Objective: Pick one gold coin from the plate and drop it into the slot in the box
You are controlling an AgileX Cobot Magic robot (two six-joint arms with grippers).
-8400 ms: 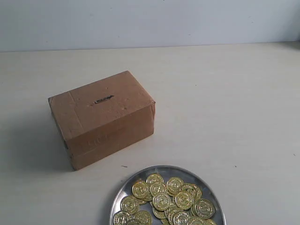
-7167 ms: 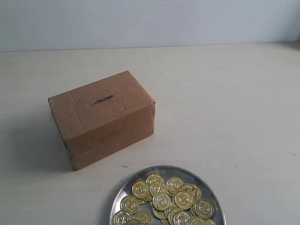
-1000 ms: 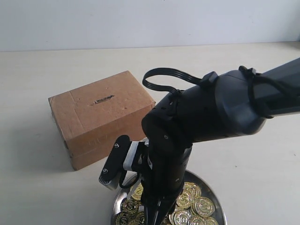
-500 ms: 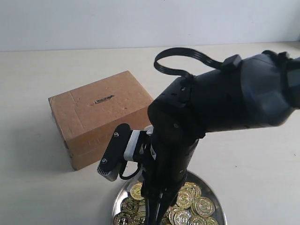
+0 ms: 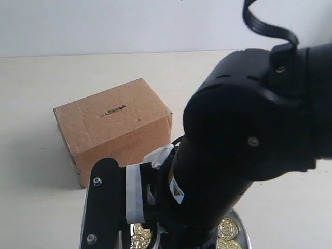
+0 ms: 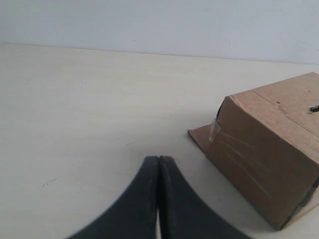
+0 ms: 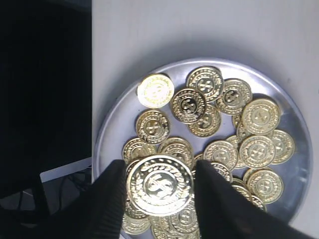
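Right end effector (image 7: pixel 159 170): closed on one gold coin (image 7: pixel 159 186), which is pinched by its edges between the two black fingers (image 7: pixel 112 199), embossed face toward the wrist camera. The held coin shows larger than the loose ones and overlaps the heap of coins (image 7: pixel 239 144) in that view; whether it touches them cannot be told. Heap lies in the plate (image 7: pixel 117 124), a round shiny metal dish with a raised rim, coins overlapping across most of its floor with a bare strip along one side. Exterior view: right arm (image 5: pixel 249 145) fills the lower right and covers most of the plate (image 5: pixel 245 237); only a sliver of rim and a few coins show beside the arm at the bottom edge, and the end effector itself is hidden there. Box (image 5: pixel 111 129): brown cardboard, standing on the tabletop (image 5: pixel 41 207) to the left of the arm and farther back than the plate, apart from it. Slot (image 5: pixel 114 110): short dark slit in the top face of the box, nothing in it. Left end effector (image 6: pixel 158 162): fingers pressed together, holding nothing, hovering over bare tabletop with the box (image 6: pixel 264 164) off to one side, taped seam on its near end visible. Pale wall (image 5: pixel 104 26) behind the tabletop.
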